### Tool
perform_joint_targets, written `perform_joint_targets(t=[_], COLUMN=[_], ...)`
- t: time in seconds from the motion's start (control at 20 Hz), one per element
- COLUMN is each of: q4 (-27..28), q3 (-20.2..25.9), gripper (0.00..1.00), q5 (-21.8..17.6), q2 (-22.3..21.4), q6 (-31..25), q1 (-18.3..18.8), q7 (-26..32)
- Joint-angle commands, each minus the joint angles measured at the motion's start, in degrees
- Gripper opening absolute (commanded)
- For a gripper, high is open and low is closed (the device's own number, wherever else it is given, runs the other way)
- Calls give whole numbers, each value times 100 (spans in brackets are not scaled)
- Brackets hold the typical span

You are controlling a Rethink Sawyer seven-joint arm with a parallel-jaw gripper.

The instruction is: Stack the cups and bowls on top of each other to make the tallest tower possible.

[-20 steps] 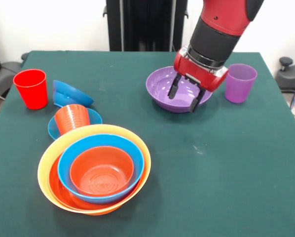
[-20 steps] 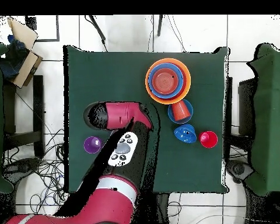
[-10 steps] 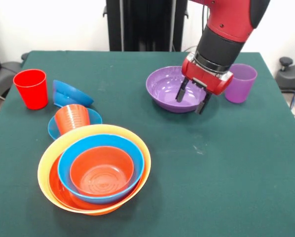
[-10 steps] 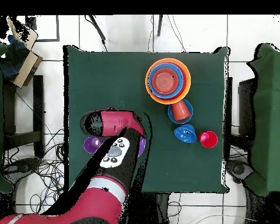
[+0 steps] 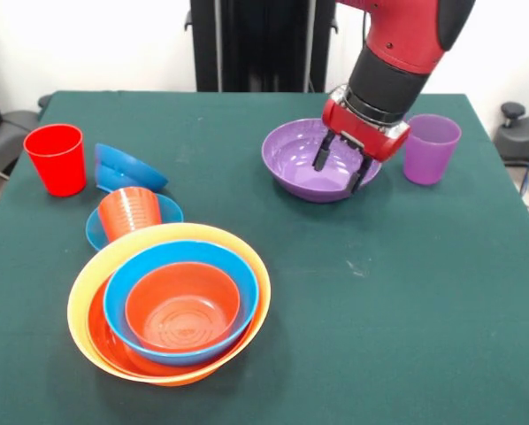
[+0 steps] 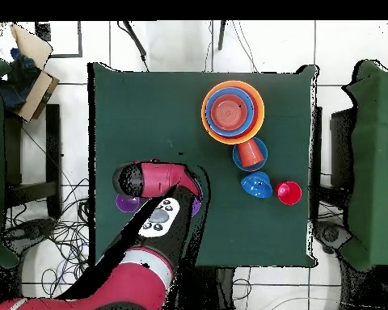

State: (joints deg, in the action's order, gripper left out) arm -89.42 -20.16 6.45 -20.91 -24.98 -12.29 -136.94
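- Gripper (image 5: 338,170) hangs over the purple bowl (image 5: 295,159), jaws spread wide with one dark fingertip over the bowl's inside and the other over its near right rim, holding nothing.
- Whether the tips touch the bowl cannot be told.
- Purple cup (image 5: 431,148) stands upright just right of that bowl, in the front view.
- Tower (image 5: 169,302) sits at the near left of the green table (image 5: 406,292): yellow-orange bowl (image 5: 80,292) outermost, then red-orange, light blue bowl (image 5: 123,279), small orange bowl (image 5: 183,306) innermost.
- Orange-red cup (image 5: 127,212) lies on its side in a small light blue bowl (image 5: 170,209), touching the tower's far rim.
- Dark blue bowl (image 5: 123,168) lies tipped on its side.
- Red cup (image 5: 57,158) is upright at far left.
- Overhead, the arm (image 6: 149,242) hides most of the purple bowl.
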Motion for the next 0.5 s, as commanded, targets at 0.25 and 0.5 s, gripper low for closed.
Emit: perform_joint_targets(t=[0.25, 0.5], q4=[-443, -378], q3=[622, 861], gripper=[100, 100], q5=[224, 213], q2=[267, 342], q6=[441, 698], q1=[369, 577], q7=[-814, -699])
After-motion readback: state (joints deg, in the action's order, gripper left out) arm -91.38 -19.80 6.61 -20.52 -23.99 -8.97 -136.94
